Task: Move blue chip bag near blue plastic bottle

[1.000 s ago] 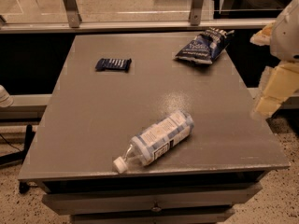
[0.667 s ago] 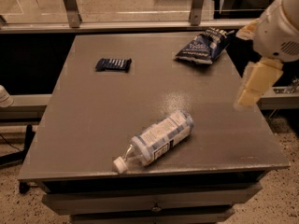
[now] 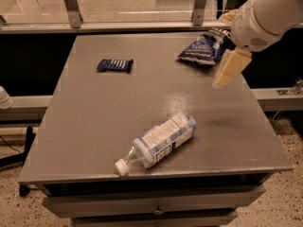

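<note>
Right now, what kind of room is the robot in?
Probably an office or lab: a grey work table, speckled floor, metal railing behind. The gripper hovers beside the blue chip bag.

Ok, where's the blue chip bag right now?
In the camera view, the blue chip bag lies at the far right corner of the table, well beyond the blue plastic bottle, with the gripper hovering just right of it.

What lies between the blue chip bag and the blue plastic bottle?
Nothing: the camera view shows bare table between the blue chip bag and the blue plastic bottle. The hand hovers just beside the bag.
</note>
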{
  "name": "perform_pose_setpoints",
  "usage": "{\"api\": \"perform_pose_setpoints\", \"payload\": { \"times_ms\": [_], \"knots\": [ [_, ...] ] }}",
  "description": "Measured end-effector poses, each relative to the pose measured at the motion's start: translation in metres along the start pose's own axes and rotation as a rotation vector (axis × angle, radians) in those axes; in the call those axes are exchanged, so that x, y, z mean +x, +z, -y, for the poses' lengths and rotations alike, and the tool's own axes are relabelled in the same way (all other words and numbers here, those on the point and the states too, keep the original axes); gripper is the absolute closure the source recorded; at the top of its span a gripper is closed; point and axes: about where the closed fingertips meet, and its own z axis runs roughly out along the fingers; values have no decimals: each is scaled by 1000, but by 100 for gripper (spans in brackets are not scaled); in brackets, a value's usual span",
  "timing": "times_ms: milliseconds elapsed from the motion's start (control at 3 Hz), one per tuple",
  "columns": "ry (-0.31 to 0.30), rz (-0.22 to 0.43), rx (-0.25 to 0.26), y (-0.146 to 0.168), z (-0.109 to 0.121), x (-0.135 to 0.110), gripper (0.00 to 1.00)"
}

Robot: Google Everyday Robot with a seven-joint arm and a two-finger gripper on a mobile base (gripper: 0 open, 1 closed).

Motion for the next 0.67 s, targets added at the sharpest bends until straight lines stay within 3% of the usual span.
{"api": "perform_pose_setpoints", "payload": {
  "times_ms": [333,667],
  "knots": [
    [0,23,49,25,31,12,0],
    [0,23,49,25,31,12,0]
  ]
}}
